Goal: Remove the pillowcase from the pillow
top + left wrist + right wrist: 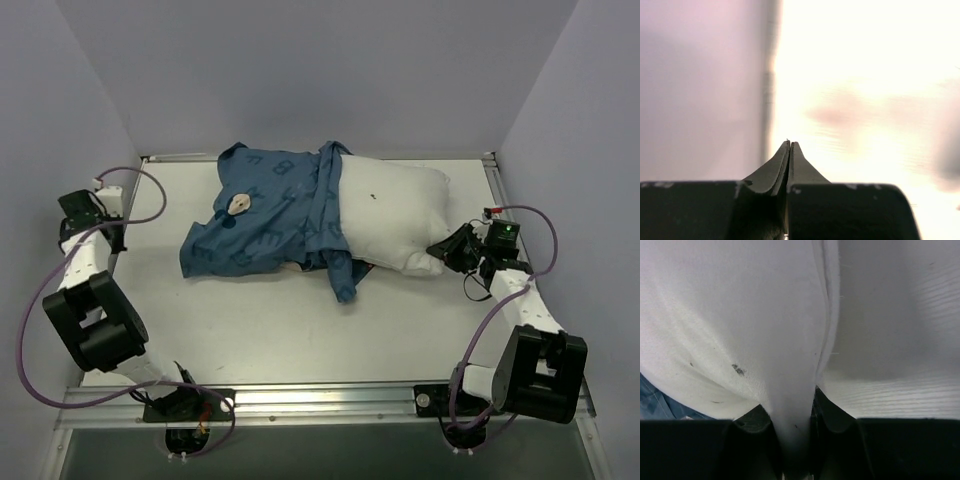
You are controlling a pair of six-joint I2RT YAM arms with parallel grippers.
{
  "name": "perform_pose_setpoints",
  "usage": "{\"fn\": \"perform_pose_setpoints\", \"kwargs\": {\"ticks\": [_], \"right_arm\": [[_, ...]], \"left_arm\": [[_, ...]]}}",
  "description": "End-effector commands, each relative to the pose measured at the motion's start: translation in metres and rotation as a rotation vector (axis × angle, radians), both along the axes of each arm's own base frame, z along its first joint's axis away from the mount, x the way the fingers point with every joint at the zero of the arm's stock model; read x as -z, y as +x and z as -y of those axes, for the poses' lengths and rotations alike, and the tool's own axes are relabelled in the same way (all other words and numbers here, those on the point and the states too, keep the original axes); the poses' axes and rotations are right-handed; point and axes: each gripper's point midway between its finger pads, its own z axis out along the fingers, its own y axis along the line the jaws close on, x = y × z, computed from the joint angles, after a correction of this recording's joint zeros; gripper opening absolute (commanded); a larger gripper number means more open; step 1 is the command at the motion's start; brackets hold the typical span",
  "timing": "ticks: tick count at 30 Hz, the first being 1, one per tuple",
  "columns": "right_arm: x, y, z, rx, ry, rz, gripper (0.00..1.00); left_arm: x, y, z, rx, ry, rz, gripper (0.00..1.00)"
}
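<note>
There is one pillow (395, 215) and one pillowcase (265, 215) on the table (300, 330), and two grippers of mine. The pillow lies with its long axis running left to right across the table. Its bare white end points right, toward my right arm. The pillowcase covers the pillow's left part and spreads out flat and crumpled further left. Its open mouth is bunched in a thick fold across the pillow's middle, and one tail of blue cloth hangs off the pillow's near edge. How far the pillow reaches inside the blue cloth I cannot tell.

My right gripper (790, 420) is at the pillow's right near corner, clamped on a pinch of its white cover. The fabric rises between my two fingers and has a few small dark marks (738, 370) on it. From my right wrist, a sliver of blue shows at the pillow's lower left.

My left gripper (790, 146) is well left of the pillow, beyond the pillowcase's far end. Its fingers are pressed together with nothing between them, and the view past them is blurred.
</note>
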Motion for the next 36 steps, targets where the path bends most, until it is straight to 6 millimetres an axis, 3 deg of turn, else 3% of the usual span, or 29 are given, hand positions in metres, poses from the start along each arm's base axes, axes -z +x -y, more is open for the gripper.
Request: {"fn": "perform_pose_setpoints", "kwargs": {"ticks": [1, 3, 4, 5, 6, 8, 9, 10, 14, 16, 17, 22, 29, 30, 32, 33, 34, 36], "right_arm": [[-0.030, 0.011, 0.035, 0.098, -0.061, 0.096, 0.00], [-0.037, 0.012, 0.042, 0.119, -0.058, 0.119, 0.00], [-0.038, 0.012, 0.040, 0.112, -0.052, 0.124, 0.00], [-0.039, 0.013, 0.034, 0.099, -0.034, 0.127, 0.00], [-0.038, 0.012, 0.031, 0.089, -0.030, 0.123, 0.00], [-0.034, 0.009, 0.029, 0.080, -0.031, 0.110, 0.00], [-0.034, 0.009, 0.028, 0.078, -0.030, 0.112, 0.00], [-0.034, 0.008, 0.028, 0.076, -0.028, 0.111, 0.00], [-0.036, 0.011, 0.025, 0.061, -0.016, 0.116, 0.00], [-0.037, 0.011, 0.025, 0.057, -0.018, 0.120, 0.00], [-0.036, 0.011, 0.025, 0.055, -0.016, 0.117, 0.00], [-0.032, 0.010, 0.024, 0.053, -0.012, 0.112, 0.00], [-0.031, 0.011, 0.025, 0.052, -0.020, 0.111, 0.00], [-0.031, 0.011, 0.026, 0.055, -0.023, 0.112, 0.00], [-0.030, 0.010, 0.026, 0.056, -0.023, 0.108, 0.00], [-0.029, 0.011, 0.026, 0.059, -0.021, 0.106, 0.00], [-0.029, 0.010, 0.026, 0.060, -0.021, 0.104, 0.00], [-0.030, 0.010, 0.029, 0.073, -0.026, 0.104, 0.00]], "left_arm": [[-0.089, 0.000, -0.040, -0.060, 0.086, 0.159, 0.02], [-0.094, -0.008, -0.043, -0.034, 0.092, 0.129, 0.02], [-0.090, -0.007, -0.024, 0.059, 0.033, 0.122, 0.02], [-0.075, -0.016, 0.009, 0.182, -0.027, 0.038, 0.02], [-0.071, -0.017, 0.031, 0.261, -0.061, 0.018, 0.10], [-0.053, -0.027, 0.075, 0.392, -0.099, -0.016, 0.44], [-0.048, -0.026, 0.105, 0.475, -0.097, -0.018, 0.75], [-0.037, -0.035, 0.121, 0.508, -0.110, -0.028, 0.93], [-0.037, -0.025, 0.166, 0.586, -0.264, 0.042, 0.94], [-0.023, -0.019, 0.168, 0.572, -0.322, -0.002, 0.94], [-0.027, -0.014, 0.169, 0.567, -0.338, -0.009, 0.94], [-0.002, -0.005, 0.191, 0.630, -0.498, -0.052, 0.94], [0.020, -0.004, 0.222, 0.754, -0.520, -0.070, 0.94], [0.023, -0.006, 0.224, 0.759, -0.528, -0.077, 0.99], [0.025, -0.007, 0.224, 0.759, -0.533, -0.084, 0.72], [0.026, -0.007, 0.223, 0.754, -0.530, -0.088, 0.34], [0.027, -0.007, 0.222, 0.747, -0.526, -0.100, 0.03], [0.025, -0.004, 0.207, 0.677, -0.488, -0.104, 0.02]]}}
